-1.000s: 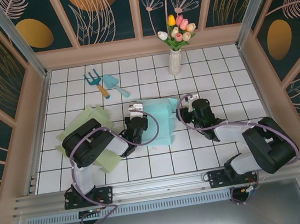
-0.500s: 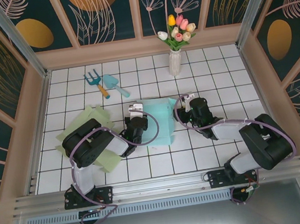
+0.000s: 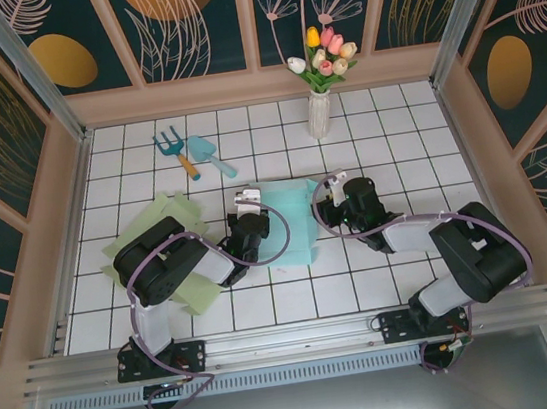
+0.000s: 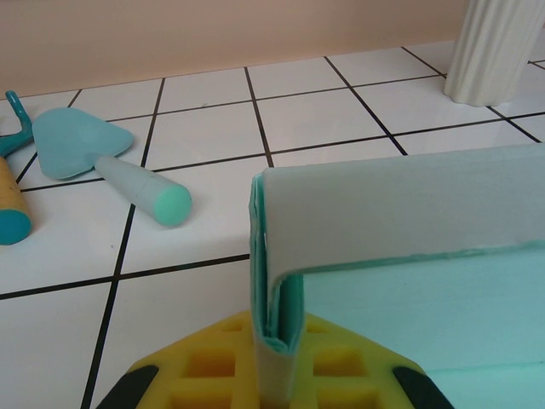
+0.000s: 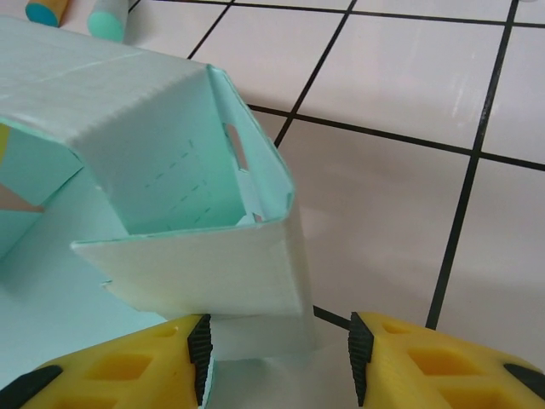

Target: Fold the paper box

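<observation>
Right arm has slid in toward 9 o'clock since a second ago, so the right pincer [image 3: 326, 208] now sits right up against the 3 o'clock side of the teal paper box [image 3: 291, 220]. That side of the box also looks tucked in narrower than it was. Left arm hasn't budged.

The box is roughly mid-table on the white tiled table [image 3: 395, 128], half folded, with the two arms on either side of it. The left pincer [image 3: 246, 213] is at its 9 o'clock edge. From the left wrist cam, the left pincer [image 4: 277, 362] is clamped tight on the doubled-over edge of an upright box [image 4: 409, 230] wall, which pokes straight up between the yellow pads.

Right wrist cam: the right pincer [image 5: 277, 358] stands apart, with a folded-up corner of the box [image 5: 187, 170] between the fingers. The flap sits close to the left-hand pad, and there's a visible gap to the other one, so it isn't squeezing anything.

Other stuff around:
- a white ribbed vase of tulips [image 3: 318, 108] at 12 o'clock from the box
- a teal plastic trowel [image 3: 208, 154] and a teal garden fork with a wooden handle [image 3: 173, 149] at about 10 o'clock, just beside each other
- some pale green paper sheets [image 3: 191, 286] under the left arm, around 8 o'clock
</observation>
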